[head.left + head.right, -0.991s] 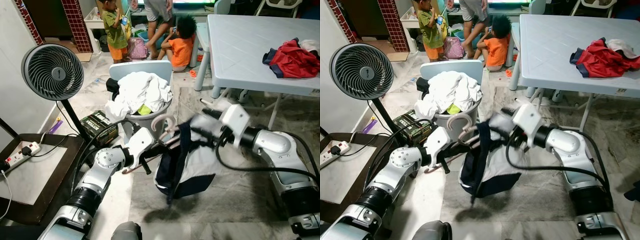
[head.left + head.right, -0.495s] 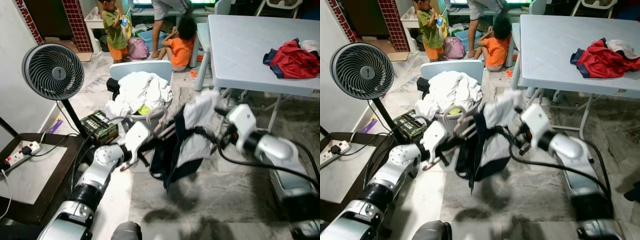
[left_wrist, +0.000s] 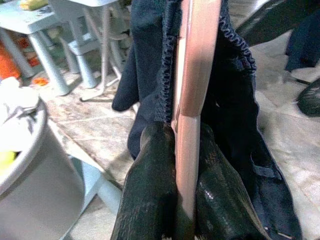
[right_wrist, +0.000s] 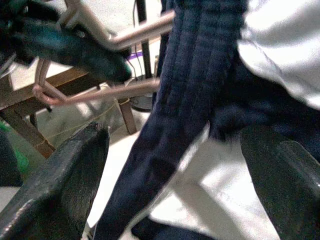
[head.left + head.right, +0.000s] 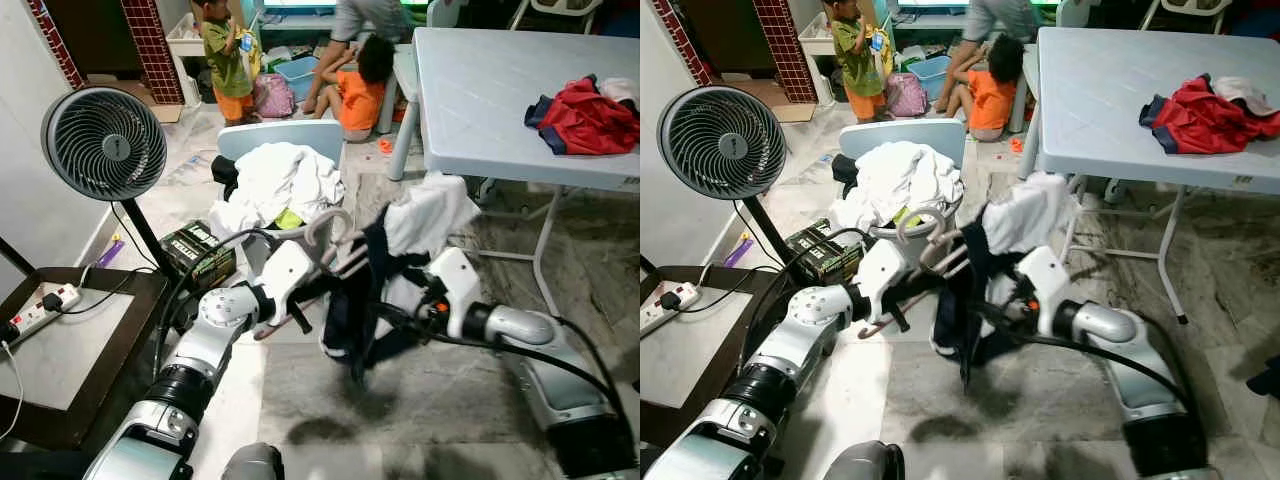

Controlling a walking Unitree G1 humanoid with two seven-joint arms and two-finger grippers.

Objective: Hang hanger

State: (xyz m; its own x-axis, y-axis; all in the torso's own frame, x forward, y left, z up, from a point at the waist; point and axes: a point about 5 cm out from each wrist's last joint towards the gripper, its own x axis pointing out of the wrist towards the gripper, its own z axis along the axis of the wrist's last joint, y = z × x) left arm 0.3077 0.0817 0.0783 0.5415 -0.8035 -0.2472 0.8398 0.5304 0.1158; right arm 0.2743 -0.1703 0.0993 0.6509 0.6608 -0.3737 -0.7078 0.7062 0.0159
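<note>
Right gripper [image 4: 175, 180] dropped lower, jaws apart, garment [image 5: 370, 290] blocking hanger

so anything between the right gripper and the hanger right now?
Yes. The navy and white garment is draped over the pink hanger and hangs between the open right gripper and its bars. The left gripper is already clamped on the hanger.

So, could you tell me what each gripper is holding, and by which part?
The left gripper clamps the pink hanger by its bar; the right gripper is open around the garment.
</note>
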